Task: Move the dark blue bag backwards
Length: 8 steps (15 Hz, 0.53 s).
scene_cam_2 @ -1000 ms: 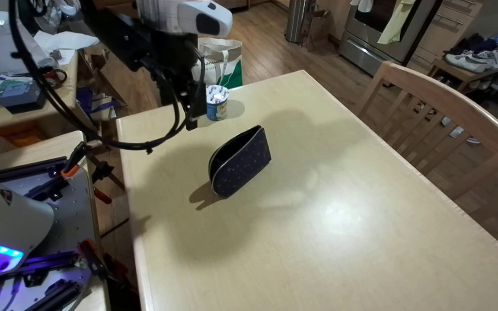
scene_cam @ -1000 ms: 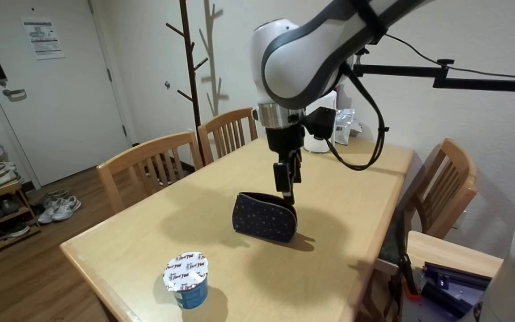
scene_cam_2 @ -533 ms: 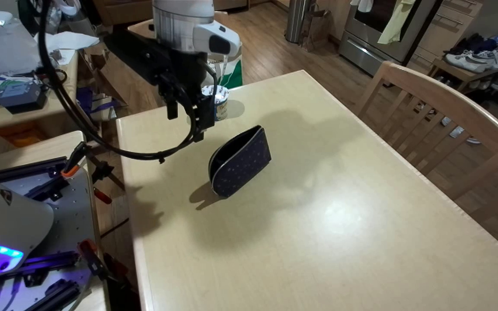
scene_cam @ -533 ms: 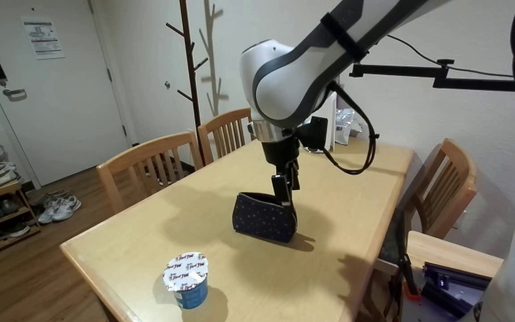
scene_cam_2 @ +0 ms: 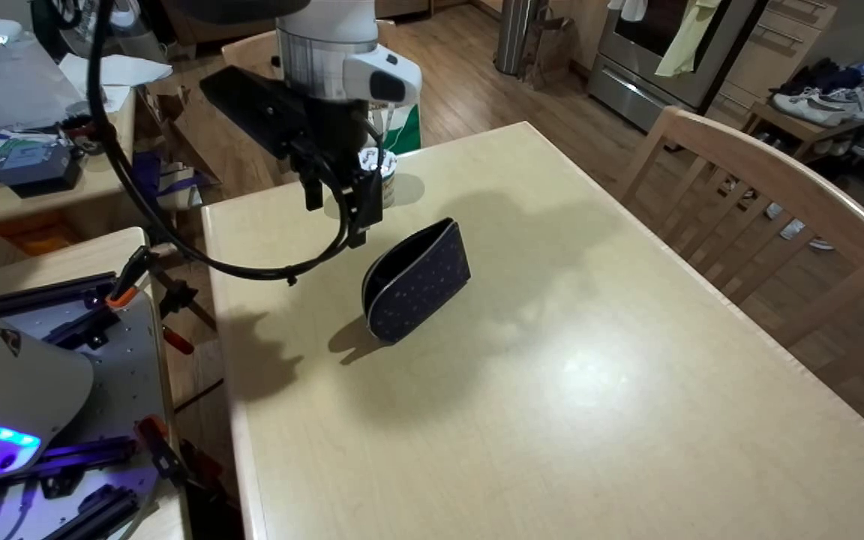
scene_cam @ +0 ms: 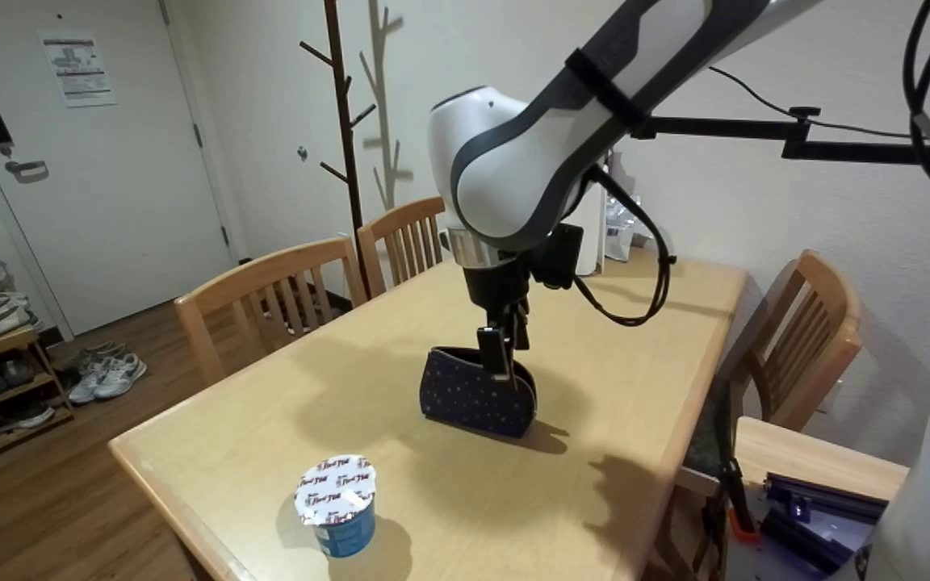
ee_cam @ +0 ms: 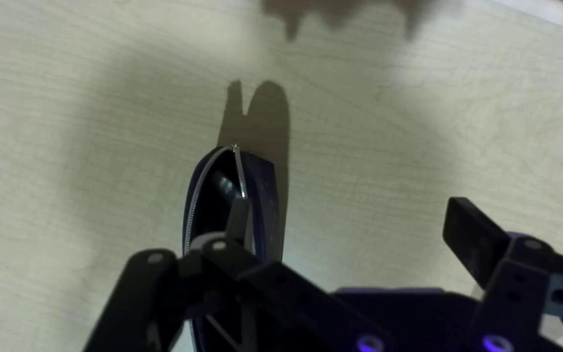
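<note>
The dark blue bag [scene_cam: 465,397] stands upright on the table, its zipped mouth open at the top. It also shows in an exterior view [scene_cam_2: 426,291] and at the left in the wrist view [ee_cam: 263,183]. My gripper [scene_cam: 508,361] points down at the bag's rim. One finger covers part of the bag's starry face in that view. In an exterior view the gripper [scene_cam_2: 336,221] appears just beyond the bag. In the wrist view the gripper [ee_cam: 350,215] is open with wide-set fingers. Its left finger overlaps the bag's mouth; I cannot tell if it touches. Bare table shows between the fingers.
A small blue cup [scene_cam: 344,528] with a white lid stands near the table's front end. Wooden chairs [scene_cam: 271,290] line one long side of the table [scene_cam: 400,500]. The arm's cable [scene_cam_2: 252,271] hangs in a loop beside the gripper.
The arm has come down, and the gripper has moved from above the bag's rim to overlapping its face in an exterior view. The bag and cup have not moved.
</note>
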{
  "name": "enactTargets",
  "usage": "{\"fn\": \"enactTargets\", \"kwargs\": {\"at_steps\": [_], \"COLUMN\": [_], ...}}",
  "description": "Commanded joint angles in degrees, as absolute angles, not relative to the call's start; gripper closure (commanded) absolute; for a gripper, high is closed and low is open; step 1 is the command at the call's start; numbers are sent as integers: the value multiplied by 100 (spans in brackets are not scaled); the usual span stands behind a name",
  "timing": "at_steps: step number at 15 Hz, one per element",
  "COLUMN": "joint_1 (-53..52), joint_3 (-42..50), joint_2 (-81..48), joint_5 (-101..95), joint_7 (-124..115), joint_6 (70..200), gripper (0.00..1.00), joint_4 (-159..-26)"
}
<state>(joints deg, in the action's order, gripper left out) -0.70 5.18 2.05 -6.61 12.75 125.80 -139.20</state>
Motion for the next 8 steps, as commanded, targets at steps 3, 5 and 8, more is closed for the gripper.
{"fn": "enactTargets", "kwargs": {"at_steps": [3,5,8], "joint_1": [50,44,43], "joint_3": [418,410,404], "joint_2": [-42,-138,-63], "joint_5": [-824,-873,-708], "joint_7": [1183,1118,1272], "joint_6": [13212,13108,13034], "gripper": [0,0,0], "joint_4": [-13974,-13850,-13903]}}
